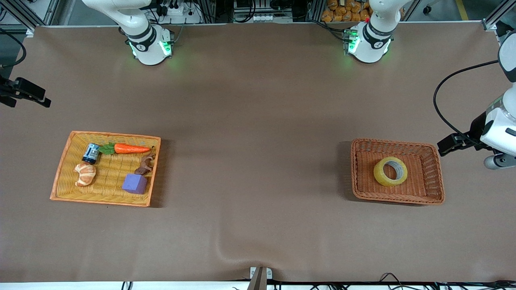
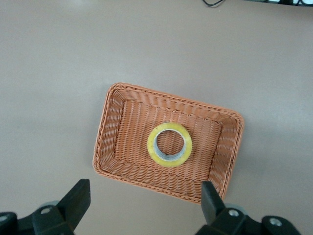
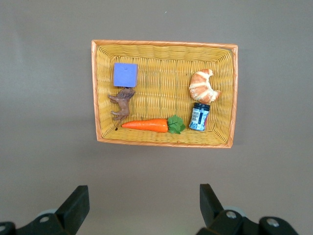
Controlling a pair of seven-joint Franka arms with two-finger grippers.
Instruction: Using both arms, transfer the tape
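Note:
The tape (image 1: 390, 171) is a yellowish roll with a grey-white core. It lies flat in the brown wicker basket (image 1: 431, 189) toward the left arm's end of the table, and also shows in the left wrist view (image 2: 169, 144). My left gripper (image 2: 145, 188) is open and empty, high over the table beside that basket; its hand shows at the edge of the front view (image 1: 453, 143). My right gripper (image 3: 143, 191) is open and empty, high over the table beside the yellow basket (image 3: 164, 51); it shows at the front view's edge (image 1: 26, 93).
The yellow basket (image 1: 64, 189), toward the right arm's end, holds a carrot (image 1: 131, 149), a croissant toy (image 1: 85, 174), a purple block (image 1: 135, 183), a small jar (image 1: 91, 153) and a brown figure (image 1: 146, 165). A wide stretch of brown table lies between the two baskets.

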